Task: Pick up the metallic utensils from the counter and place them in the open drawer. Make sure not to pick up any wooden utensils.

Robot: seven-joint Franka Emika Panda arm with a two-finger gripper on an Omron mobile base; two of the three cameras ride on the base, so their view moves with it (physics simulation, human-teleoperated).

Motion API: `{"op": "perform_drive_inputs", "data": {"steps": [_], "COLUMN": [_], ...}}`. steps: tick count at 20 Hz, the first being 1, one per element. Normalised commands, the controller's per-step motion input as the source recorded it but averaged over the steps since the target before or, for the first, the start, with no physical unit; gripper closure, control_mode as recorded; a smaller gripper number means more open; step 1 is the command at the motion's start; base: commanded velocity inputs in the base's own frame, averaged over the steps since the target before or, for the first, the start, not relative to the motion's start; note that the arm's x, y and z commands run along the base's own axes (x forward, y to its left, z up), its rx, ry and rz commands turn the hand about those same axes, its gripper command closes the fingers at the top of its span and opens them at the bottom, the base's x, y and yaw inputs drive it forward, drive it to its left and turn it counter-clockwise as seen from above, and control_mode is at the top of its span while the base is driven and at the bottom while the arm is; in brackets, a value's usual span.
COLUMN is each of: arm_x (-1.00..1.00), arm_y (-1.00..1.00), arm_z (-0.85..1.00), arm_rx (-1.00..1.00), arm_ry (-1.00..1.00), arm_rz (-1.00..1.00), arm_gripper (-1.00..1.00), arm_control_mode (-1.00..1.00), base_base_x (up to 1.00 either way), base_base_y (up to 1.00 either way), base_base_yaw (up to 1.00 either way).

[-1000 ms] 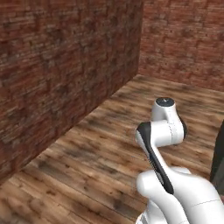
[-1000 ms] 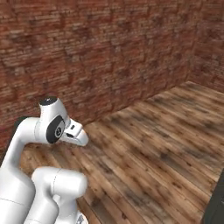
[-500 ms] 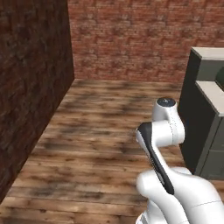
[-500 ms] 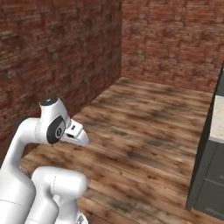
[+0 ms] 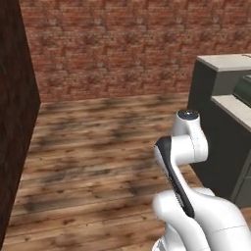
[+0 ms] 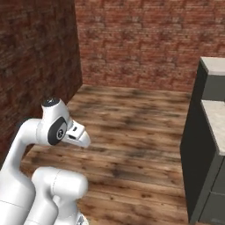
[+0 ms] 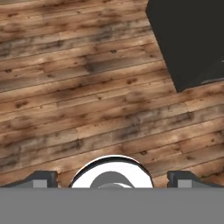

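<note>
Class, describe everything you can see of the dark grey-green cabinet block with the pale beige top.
The dark grey-green cabinet block stands on the wooden plank floor at the right of both base views. Its sides look flat and matte. A pale beige speckled countertop caps it in two steps, one higher behind. A dark green object sits on the lower step.

A white robot arm (image 5: 196, 215) of smooth, rounded glossy segments, with a black strip (image 5: 172, 176) running along one link and a flat dark grey cap (image 5: 188, 114) on its topmost joint. In the right base view a round dark grey disc (image 6: 56, 130) marks the side of a joint, beside a short white boxy stub (image 6: 77, 134). The tool (image 7: 112, 180) ends in two small dark grey fingertips (image 7: 40, 178), set wide apart.
</note>
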Motion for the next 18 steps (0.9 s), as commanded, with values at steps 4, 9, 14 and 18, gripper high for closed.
{"op": "perform_drive_inputs", "data": {"steps": [4,9,14,18], "arm_x": [0.0,0.0,0.0,0.0], "arm_y": [0.0,0.0,0.0,0.0], "arm_z": [0.0,0.0,0.0,0.0], "arm_rx": [0.0,0.0,0.0,0.0], "arm_ry": [0.0,0.0,0.0,0.0], "arm_rz": [0.0,0.0,0.0,0.0], "arm_gripper": [-1.0,-1.0,-1.0,-1.0], "arm_control_mode": [1.0,1.0,1.0,1.0], "base_base_x": [1.0,1.0,1.0,1.0], "base_base_y": [0.32,0.28,0.5,0.52], "base_base_yaw": [-0.13,-0.09,-0.04,-0.06]}}
